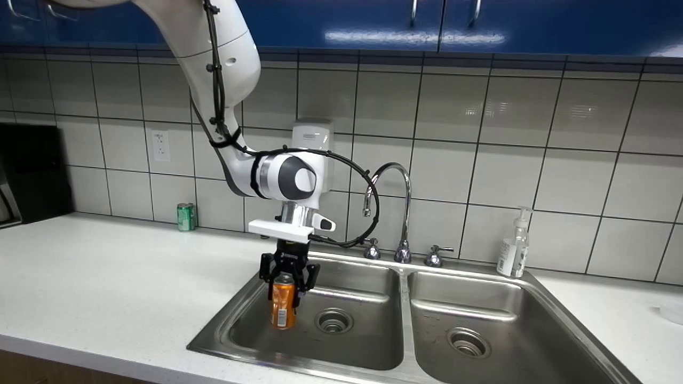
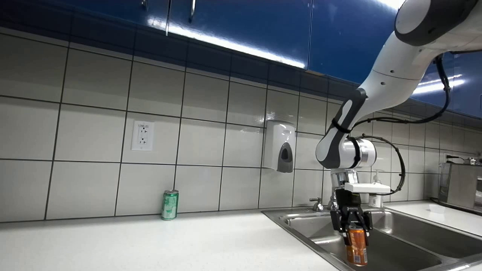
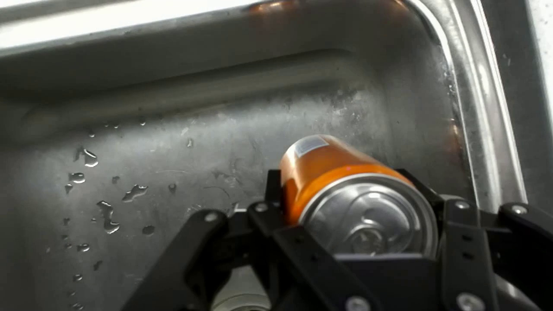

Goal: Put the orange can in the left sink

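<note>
Gripper (image 1: 284, 302), black and pointing down from a white robot arm (image 1: 240, 80), closed around the upper part of a small orange can (image 2: 356, 247), holding it from both sides. The can is upright or close to it, within the outline of the left sink (image 1: 368, 344), the left-hand bowl of a stainless-steel pair; whether its base touches the metal below cannot be told. In an exterior view it sits to the left of that bowl's round drain (image 1: 334, 321). The wrist view looks down on the can's silvery top, with scattered water drops (image 3: 108, 220) on the bowl's floor to its left. Behind the two bowls, a curved chrome faucet (image 1: 407, 213) rises between two lever handles (image 1: 372, 250), and a clear pump bottle (image 1: 514, 250) stands near the back corner of the right-hand bowl (image 1: 533, 352). A small green can (image 2: 170, 205) stands upright on the white counter (image 1: 106, 277), near the tiled wall (image 2: 88, 133) and well apart from the gripper. In both exterior views a black cable (image 1: 217, 90), strapped along the arm, loops out above the gripper. Mounted on the wall are a white dispenser (image 2: 275, 145) and a power outlet (image 2: 142, 136), with blue cabinets (image 1: 347, 21) along the top
</note>
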You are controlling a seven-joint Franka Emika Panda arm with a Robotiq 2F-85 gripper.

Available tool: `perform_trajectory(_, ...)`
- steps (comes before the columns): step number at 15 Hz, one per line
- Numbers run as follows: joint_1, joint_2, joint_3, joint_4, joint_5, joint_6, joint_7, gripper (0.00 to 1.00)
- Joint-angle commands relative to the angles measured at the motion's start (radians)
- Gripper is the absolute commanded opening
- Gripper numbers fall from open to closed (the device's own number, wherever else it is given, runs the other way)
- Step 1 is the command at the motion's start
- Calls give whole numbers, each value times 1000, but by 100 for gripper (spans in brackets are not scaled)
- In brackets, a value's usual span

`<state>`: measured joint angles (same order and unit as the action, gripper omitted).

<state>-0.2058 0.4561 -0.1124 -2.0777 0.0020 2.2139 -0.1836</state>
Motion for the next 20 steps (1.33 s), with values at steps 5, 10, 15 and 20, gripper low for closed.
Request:
perform_trajectory(5,-45,93,7,17,17,105,-43,40)
perform_trajectory(10,-66,161,15,28,23,143,-57,40)
perform_trajectory(15,-88,213,20,35,32,171,-76,40)
perform_trajectory(20,-106,226,27,41,58,173,-91,40)
